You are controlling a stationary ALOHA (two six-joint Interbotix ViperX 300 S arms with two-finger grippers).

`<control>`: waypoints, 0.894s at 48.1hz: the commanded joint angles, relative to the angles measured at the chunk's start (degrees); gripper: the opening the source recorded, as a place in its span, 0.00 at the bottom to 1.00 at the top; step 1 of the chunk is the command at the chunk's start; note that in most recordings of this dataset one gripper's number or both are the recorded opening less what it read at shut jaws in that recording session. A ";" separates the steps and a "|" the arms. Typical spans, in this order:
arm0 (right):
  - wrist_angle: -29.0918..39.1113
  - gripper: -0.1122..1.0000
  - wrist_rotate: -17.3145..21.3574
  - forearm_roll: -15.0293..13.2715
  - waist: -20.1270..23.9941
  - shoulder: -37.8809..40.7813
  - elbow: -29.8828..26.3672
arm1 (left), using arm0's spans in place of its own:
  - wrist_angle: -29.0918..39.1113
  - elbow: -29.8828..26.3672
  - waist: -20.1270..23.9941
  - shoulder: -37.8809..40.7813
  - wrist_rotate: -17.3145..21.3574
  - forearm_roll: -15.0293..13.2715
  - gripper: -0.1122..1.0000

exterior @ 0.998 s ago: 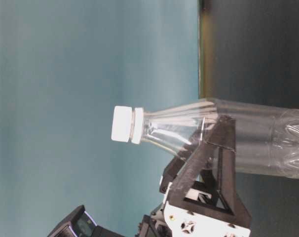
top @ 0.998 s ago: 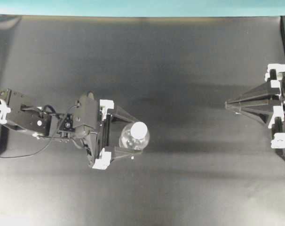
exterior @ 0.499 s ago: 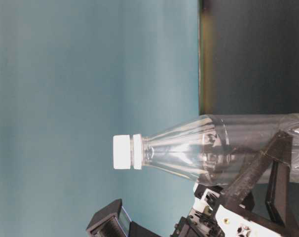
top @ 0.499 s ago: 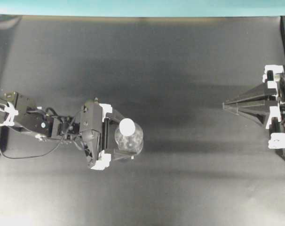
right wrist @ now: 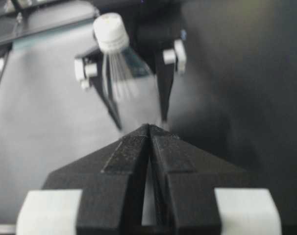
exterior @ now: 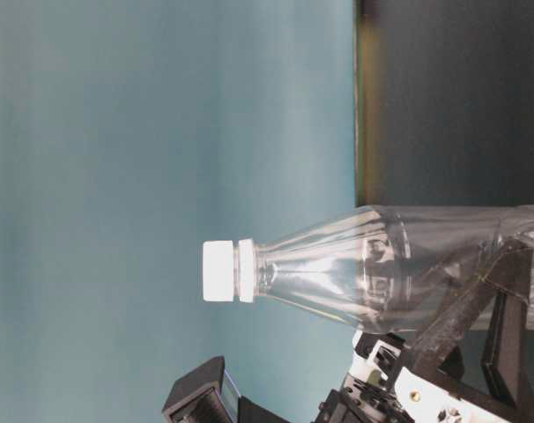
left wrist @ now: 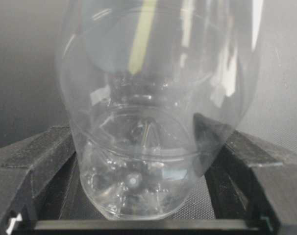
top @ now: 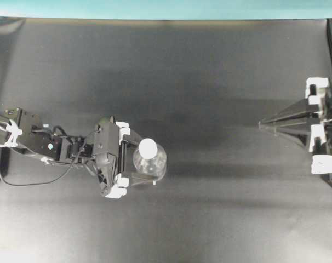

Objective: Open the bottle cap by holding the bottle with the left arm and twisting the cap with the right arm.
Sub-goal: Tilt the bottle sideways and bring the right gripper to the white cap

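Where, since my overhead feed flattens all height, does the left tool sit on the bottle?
Observer: Low down. In the table-level view the left tool flanks the bottle on its lower body near the base, far from the neck.
Operator: Are its fingers on the plastic?
Observer: In the left wrist view both fingers lie right at the clear wall, one on each side. I cannot tell whether they squeeze it.
Operator: And is the cap seated?
Observer: From table level the bottle cap sits square on the neck, right by its white collar ring.
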 commanded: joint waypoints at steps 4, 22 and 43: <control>13.54 0.10 5.54 0.26 1.58 3.25 -7.65 | 0.62 0.88 -1.14 1.14 -0.18 0.18 0.83; 50.45 0.14 11.87 1.76 2.90 22.76 -38.14 | 0.88 -1.14 -1.41 1.67 -0.26 0.18 0.83; 62.05 0.84 30.41 2.46 1.23 50.54 -71.46 | 0.97 -0.44 -1.58 1.85 -0.70 0.18 0.83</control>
